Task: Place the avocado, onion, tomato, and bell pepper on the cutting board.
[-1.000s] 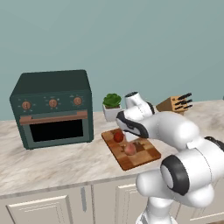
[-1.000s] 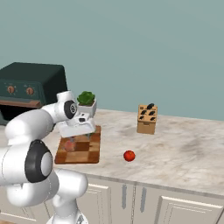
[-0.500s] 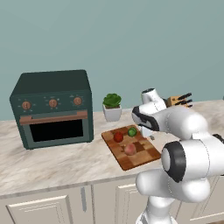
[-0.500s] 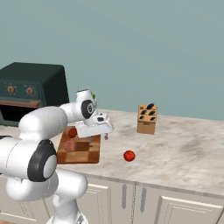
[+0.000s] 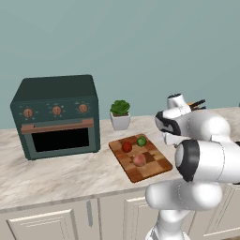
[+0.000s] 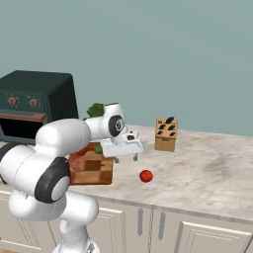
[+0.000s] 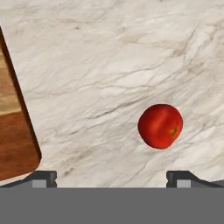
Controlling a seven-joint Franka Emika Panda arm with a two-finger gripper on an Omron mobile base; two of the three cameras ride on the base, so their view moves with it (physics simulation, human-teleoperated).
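Right base view: gripper [image 6: 125, 159] is hanging above the marble counter [image 6: 207, 163], jaws standing wide apart w/ nothing between them, just right of the cutting board [image 6: 94, 170]. A red round item [image 6: 146, 176] is lying on the counter right of the board, apart from it. Hand view is showing the same red item [image 7: 160, 126] on bare marble, board corner [image 7: 15, 140] at left edge. Left base view: avocado [image 5: 141, 141], onion [image 5: 139, 160] & another red item [image 5: 126, 146] are sitting on the board [image 5: 154, 168]. Can't tell which red one is tomato vs pepper. Oven [image 5: 56, 116], potted plant [image 5: 120, 114] are standing behind; knife block [image 6: 166, 134] is standing at the back.
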